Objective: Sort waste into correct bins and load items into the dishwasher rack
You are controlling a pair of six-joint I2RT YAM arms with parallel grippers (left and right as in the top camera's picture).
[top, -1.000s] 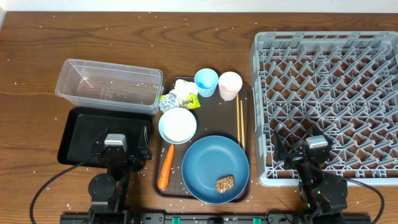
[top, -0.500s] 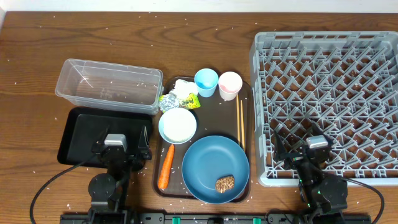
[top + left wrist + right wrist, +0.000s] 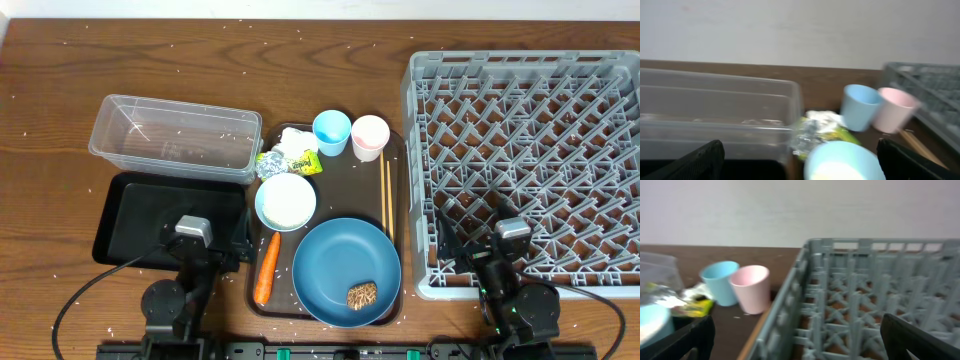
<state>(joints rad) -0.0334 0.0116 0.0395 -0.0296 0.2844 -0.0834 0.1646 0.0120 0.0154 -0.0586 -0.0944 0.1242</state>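
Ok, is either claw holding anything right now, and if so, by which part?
Nothing is held. The left claw and the right claw both stand open and empty.

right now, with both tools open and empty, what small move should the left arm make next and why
Probably ease the left tool forward toward the foil ball: it lies just ahead in the left wrist view, beside the clear tub, and the tool is open and empty.
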